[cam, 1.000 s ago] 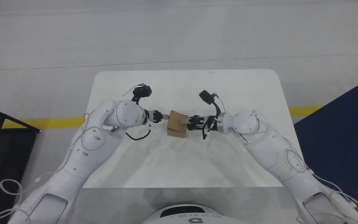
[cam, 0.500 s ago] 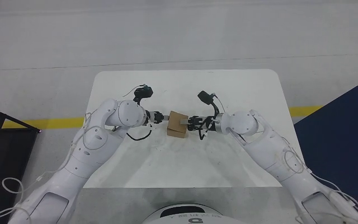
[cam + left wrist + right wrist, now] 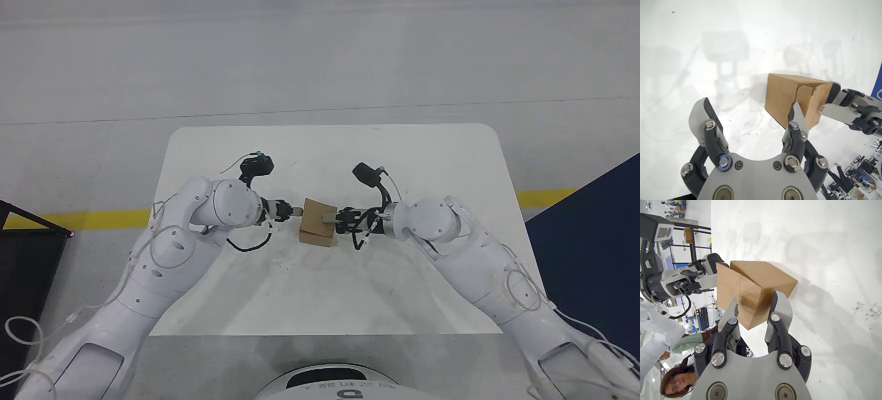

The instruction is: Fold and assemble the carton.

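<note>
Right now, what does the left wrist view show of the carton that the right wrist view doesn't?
Left wrist view: the ragged flap seam on the carton, one fingertip of the open left gripper touching it. Right wrist view: the right gripper clamped across a carton corner. Both: a gripper at each end of the carton.

At the table's [image 3: 420, 160] middle, the carton [image 3: 318, 222] is flanked by the left gripper [image 3: 293, 211] and the right gripper [image 3: 343, 219].

On my feed there's a white table [image 3: 440, 160] with some dark scuff marks [image 3: 865, 308] on it. The grey floor [image 3: 300, 60] behind has a yellow stripe [image 3: 100, 218], and there's a dark blue panel [image 3: 600, 230] off right.
</note>
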`<action>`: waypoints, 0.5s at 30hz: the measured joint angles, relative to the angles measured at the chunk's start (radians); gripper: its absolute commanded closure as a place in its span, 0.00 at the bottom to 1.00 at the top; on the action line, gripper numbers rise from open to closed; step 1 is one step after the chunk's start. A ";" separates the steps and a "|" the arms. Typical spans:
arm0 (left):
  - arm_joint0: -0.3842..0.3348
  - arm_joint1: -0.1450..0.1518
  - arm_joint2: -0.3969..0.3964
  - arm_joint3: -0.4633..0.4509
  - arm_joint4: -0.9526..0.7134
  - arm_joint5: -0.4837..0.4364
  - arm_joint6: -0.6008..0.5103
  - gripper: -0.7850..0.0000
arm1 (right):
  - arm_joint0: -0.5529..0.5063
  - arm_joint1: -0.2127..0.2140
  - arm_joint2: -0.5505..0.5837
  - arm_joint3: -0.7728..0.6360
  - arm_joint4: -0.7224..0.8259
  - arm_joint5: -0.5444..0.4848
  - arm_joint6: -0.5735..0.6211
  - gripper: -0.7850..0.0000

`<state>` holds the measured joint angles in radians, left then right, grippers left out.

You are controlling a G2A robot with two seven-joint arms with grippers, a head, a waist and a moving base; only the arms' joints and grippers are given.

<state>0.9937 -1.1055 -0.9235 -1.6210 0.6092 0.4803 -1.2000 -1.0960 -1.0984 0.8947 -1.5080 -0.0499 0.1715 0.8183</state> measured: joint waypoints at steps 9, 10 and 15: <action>-0.012 -0.007 0.026 0.006 0.026 0.010 -0.013 0.00 | -0.004 -0.001 0.003 -0.009 -0.019 0.010 0.007 0.54; -0.013 -0.007 0.026 0.007 0.027 0.012 -0.014 0.00 | -0.005 -0.001 0.004 -0.009 -0.020 0.011 0.007 0.54; -0.016 -0.009 0.027 0.011 0.032 0.016 -0.016 0.00 | -0.006 -0.002 0.005 -0.011 -0.029 0.016 0.009 0.55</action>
<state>0.9774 -1.1147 -0.8962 -1.6103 0.6409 0.4968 -1.2159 -1.1019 -1.1006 0.8998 -1.5193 -0.0788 0.1871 0.8278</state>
